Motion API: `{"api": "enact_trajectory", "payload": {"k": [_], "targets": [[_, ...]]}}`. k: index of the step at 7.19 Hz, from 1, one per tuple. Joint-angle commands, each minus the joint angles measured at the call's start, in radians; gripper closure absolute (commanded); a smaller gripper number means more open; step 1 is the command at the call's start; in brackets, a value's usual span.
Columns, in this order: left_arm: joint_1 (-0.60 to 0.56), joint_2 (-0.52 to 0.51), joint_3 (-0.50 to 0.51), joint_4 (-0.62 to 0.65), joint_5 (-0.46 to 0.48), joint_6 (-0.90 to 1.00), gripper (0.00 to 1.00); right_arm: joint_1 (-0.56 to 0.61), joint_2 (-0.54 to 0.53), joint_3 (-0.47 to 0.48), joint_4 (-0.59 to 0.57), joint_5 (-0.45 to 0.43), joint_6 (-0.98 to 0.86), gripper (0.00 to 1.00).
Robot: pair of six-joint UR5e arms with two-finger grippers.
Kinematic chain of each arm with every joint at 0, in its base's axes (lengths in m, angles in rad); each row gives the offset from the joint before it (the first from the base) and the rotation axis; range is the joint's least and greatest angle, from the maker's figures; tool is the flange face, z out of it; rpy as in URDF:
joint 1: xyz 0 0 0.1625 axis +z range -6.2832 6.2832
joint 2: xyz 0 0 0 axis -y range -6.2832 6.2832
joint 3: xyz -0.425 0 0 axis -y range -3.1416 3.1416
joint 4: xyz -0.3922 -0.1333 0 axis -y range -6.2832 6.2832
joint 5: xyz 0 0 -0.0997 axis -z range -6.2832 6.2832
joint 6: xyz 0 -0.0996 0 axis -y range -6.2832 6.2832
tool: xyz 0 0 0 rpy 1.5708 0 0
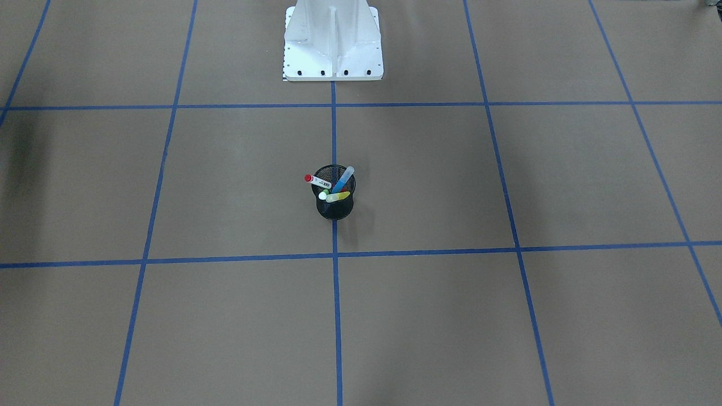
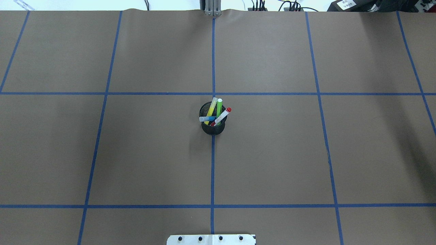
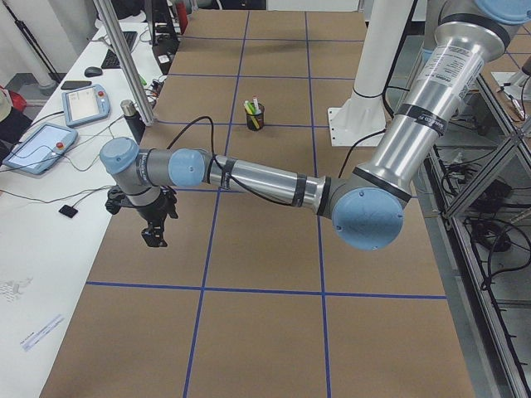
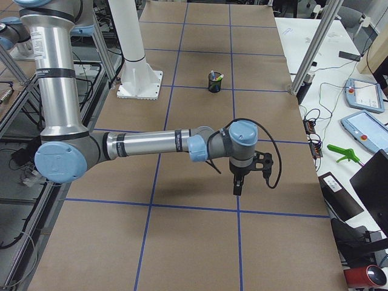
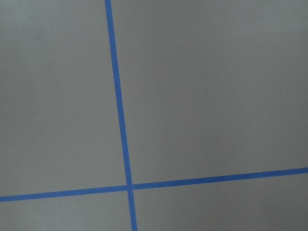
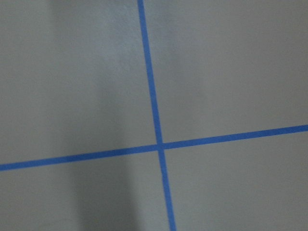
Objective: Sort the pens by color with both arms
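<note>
Four pens stand together in a black mesh cup (image 2: 213, 128) at the table's centre: a yellow pen (image 2: 212, 107), a green pen (image 2: 219, 107), a white pen with a red cap (image 2: 223, 115) and a blue pen (image 2: 207, 118). The cup (image 1: 334, 210) also shows in the front-facing view. My left gripper (image 3: 153, 236) hangs over the table's left end, far from the cup (image 3: 255, 120). At the opposite end my right gripper (image 4: 237, 187) points down, equally far from the cup (image 4: 214, 83). Both show only in the side views, and both are open.
Blue tape lines (image 2: 213, 163) divide the brown table cover into squares. The white pedestal base (image 1: 333, 56) stands at the robot's edge. Tablets (image 3: 37, 148) and cables lie on a side bench. Both wrist views show only a tape crossing (image 5: 129, 186).
</note>
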Motion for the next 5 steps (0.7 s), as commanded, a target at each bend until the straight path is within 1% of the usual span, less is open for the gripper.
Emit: {"api": "enact_trajectory", "payload": {"k": [1, 2, 3, 4, 5], "targets": [[0.000, 0.000, -0.026, -0.005, -0.036, -0.002, 0.00, -0.136, 0.170, 0.007, -0.044, -0.005, 0.379, 0.01], [0.002, -0.002, -0.022, -0.003, -0.036, -0.011, 0.00, -0.200, 0.275, 0.006, -0.119, -0.016, 0.569, 0.01], [0.003, -0.025, -0.025, 0.001, -0.036, -0.050, 0.00, -0.243, 0.341, 0.018, -0.159, -0.025, 0.723, 0.01], [0.007, -0.028, -0.023, -0.003, -0.033, -0.060, 0.00, -0.292, 0.346, 0.050, -0.159, -0.020, 0.893, 0.01], [0.005, -0.025, -0.028, 0.001, -0.034, -0.059, 0.00, -0.343, 0.410, 0.046, -0.166, -0.016, 1.082, 0.01]]}}
